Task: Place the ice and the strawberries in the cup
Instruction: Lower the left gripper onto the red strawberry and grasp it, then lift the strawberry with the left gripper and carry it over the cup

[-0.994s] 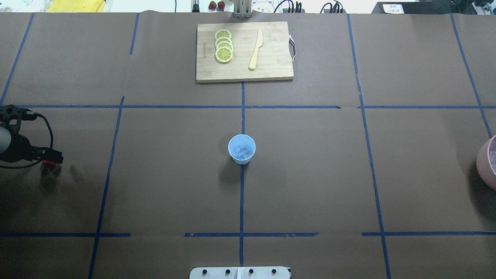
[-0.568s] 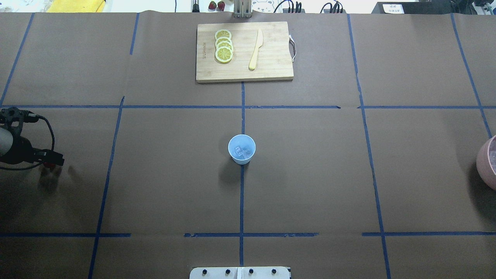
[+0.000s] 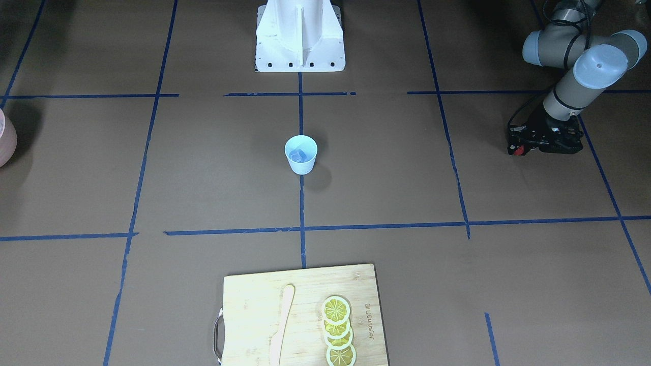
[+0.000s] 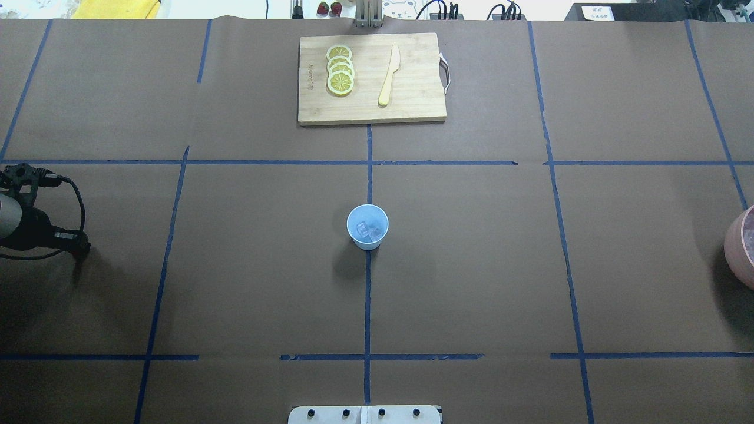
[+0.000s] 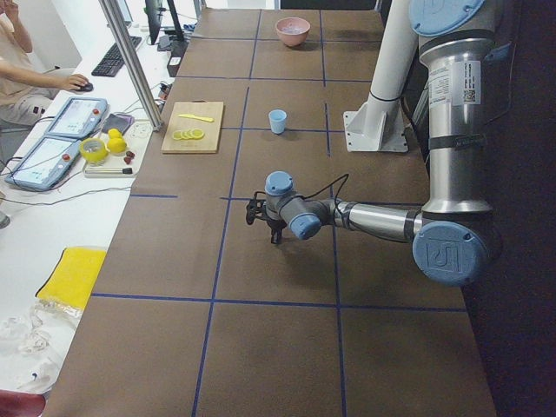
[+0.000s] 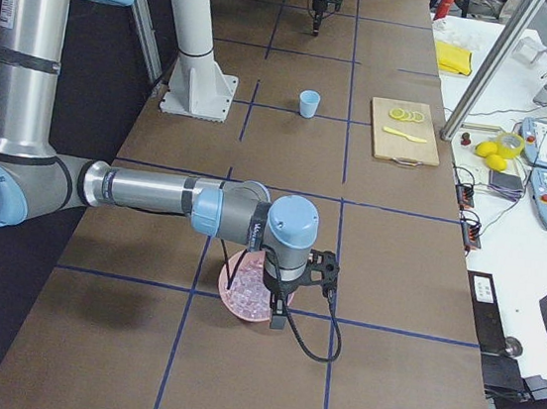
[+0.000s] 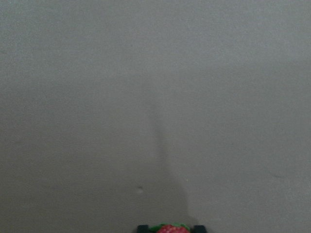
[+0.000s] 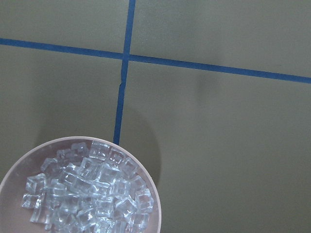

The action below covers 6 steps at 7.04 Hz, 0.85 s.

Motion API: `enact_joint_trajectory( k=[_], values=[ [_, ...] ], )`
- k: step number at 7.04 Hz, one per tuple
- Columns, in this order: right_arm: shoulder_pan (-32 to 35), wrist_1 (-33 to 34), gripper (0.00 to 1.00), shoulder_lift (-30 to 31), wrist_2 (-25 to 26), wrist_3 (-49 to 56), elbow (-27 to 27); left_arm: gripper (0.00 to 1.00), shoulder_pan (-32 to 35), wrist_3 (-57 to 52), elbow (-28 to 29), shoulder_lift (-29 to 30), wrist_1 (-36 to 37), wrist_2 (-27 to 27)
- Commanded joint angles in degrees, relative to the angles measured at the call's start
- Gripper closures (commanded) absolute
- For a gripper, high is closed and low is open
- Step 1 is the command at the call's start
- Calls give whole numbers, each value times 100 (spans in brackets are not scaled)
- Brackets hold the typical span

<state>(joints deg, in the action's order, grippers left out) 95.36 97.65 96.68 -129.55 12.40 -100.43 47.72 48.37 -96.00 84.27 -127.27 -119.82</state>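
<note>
The light-blue cup (image 4: pixel 367 227) stands at the table's middle, also in the front view (image 3: pixel 301 154). A few ice cubes (image 4: pixel 366 231) lie inside it. My left gripper (image 3: pixel 516 148) is low over the table at the far left, shut on a small red strawberry (image 7: pixel 168 228) that shows between its fingertips. In the overhead view the left gripper (image 4: pixel 79 247) hides the berry. My right gripper (image 6: pixel 278 317) hangs beside the pink bowl (image 6: pixel 242 296); I cannot tell whether it is open. Many ice cubes (image 8: pixel 87 194) fill that bowl.
A wooden cutting board (image 4: pixel 371 79) at the far middle carries several lemon slices (image 4: pixel 340 70) and a wooden knife (image 4: pixel 389 75). The pink bowl (image 4: pixel 741 247) sits at the right table edge. Blue tape lines cross the brown table cover.
My left gripper has closed on the strawberry. The red berry that showed under its tip in the overhead view is now covered by the gripper. The cup has not moved.
</note>
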Motion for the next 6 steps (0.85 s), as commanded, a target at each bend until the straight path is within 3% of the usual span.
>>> enact_joint_trajectory(
  k=[1, 4, 6],
  values=[
    [1, 0, 0, 0, 0, -9, -3, 100, 36, -38, -163, -16, 27, 2],
    [1, 0, 0, -9, 0, -18, -12, 100, 271, -56, -953, 19, 393, -24],
    [1, 0, 0, 0, 0, -1, -12, 100, 369, -178, -1638, 150, 1603, -374]
  ],
)
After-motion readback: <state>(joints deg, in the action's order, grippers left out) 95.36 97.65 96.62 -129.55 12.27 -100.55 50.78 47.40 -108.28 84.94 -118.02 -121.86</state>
